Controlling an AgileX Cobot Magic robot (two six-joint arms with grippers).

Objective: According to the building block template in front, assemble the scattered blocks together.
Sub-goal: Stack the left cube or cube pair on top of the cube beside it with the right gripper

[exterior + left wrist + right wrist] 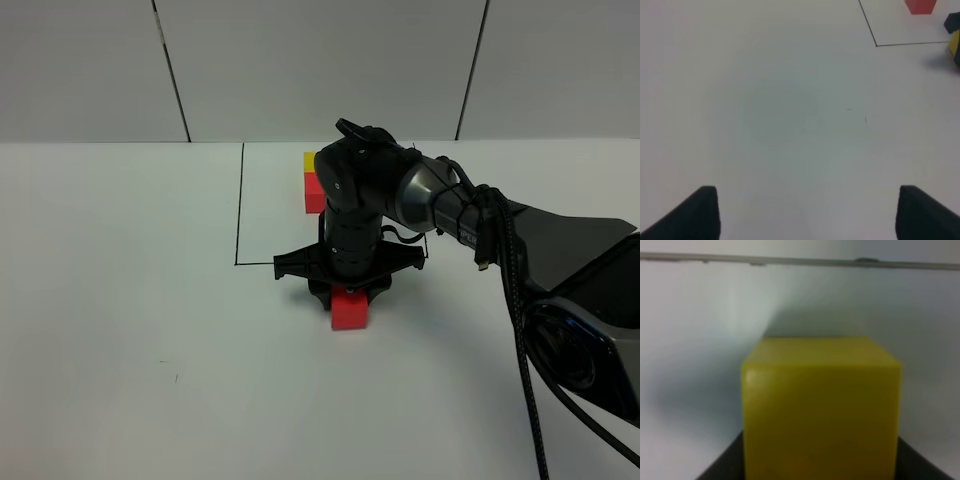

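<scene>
template [313, 181] sits at the back of the white desk [120, 300], a yellow cube behind a red one, touching, inside a thin black-line rectangle [240, 205]. the right arm [440, 205] is the biggest thing here, reaching across the middle and pointing down just in front of that rectangle's near edge. its tool [349, 290] is closed on the yellow block [821, 410], which fills the right wrist view between the dark tips. from up high the yellow block is hidden under the arm. the red block [350, 309] sits on the desk right below the tool; can't tell if they touch. the left tool [807, 212] is open with nothing between its tips, over bare desk.
</scene>
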